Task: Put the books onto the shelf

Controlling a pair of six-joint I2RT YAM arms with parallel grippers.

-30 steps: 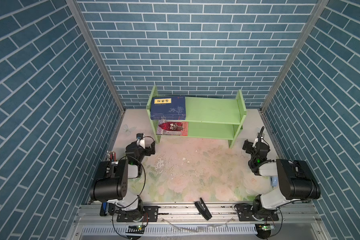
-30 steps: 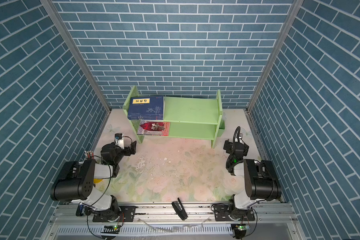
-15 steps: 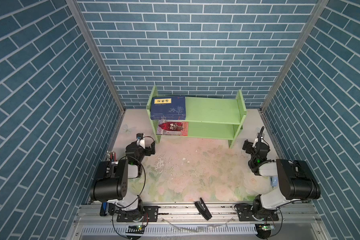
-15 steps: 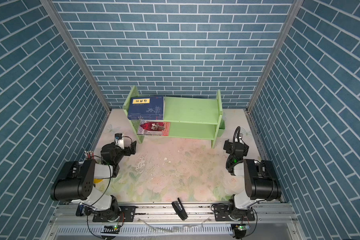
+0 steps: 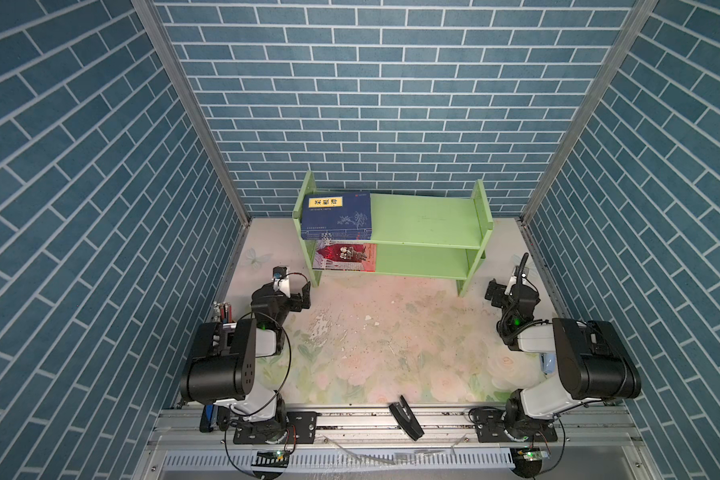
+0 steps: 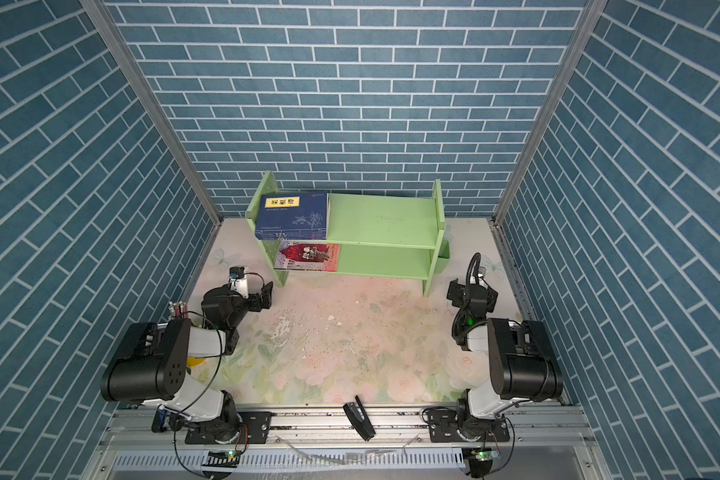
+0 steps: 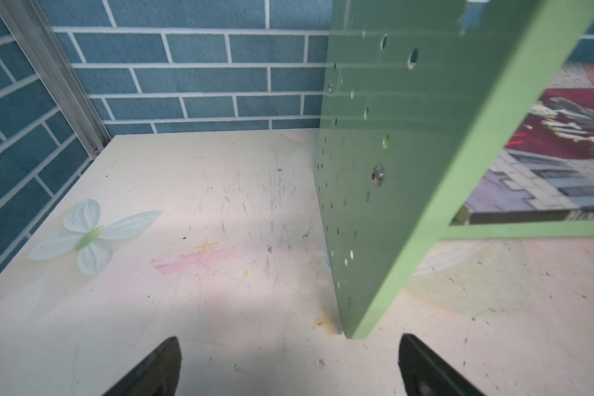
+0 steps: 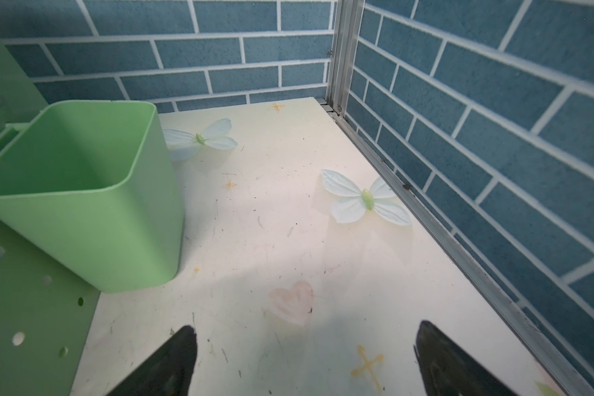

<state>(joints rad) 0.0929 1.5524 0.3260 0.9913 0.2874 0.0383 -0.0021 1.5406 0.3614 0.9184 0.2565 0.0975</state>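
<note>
The shelf (image 5: 425, 220) is seen standing at the back of the bench (image 5: 391, 332), close to the rear brick wall (image 5: 371, 104). A stack of dark blue books (image 5: 336, 216) is laid flat on the left end of the upper tier, against the left side panel. Its top cover is marked with a yellow title label. How many books are stacked cannot be counted. The castle-cover book (image 5: 346, 257), red and grey, is laid flat on the left end of the lower tier, directly beneath the stack.

The left hand (image 7: 288, 343) is held low over the bench, just in front of the shelf's front left leg. Its fingers are spread wide and nothing is gripped. The right hand (image 8: 306, 329) is held near the bench's right edge, to the right of the shelf's front right leg and apart from it. Its fingers are likewise spread wide, and nothing is gripped.

A light green plastic holder (image 8: 83, 212) is seen against the outer face of the shelf's right side panel. Pale butterfly figures (image 8: 367, 199) are seen on the bench surface near both back corners. A black object (image 5: 406, 417) is laid across the aluminium rail (image 5: 350, 422) at the bench's front edge, between the two arm bases.
</note>
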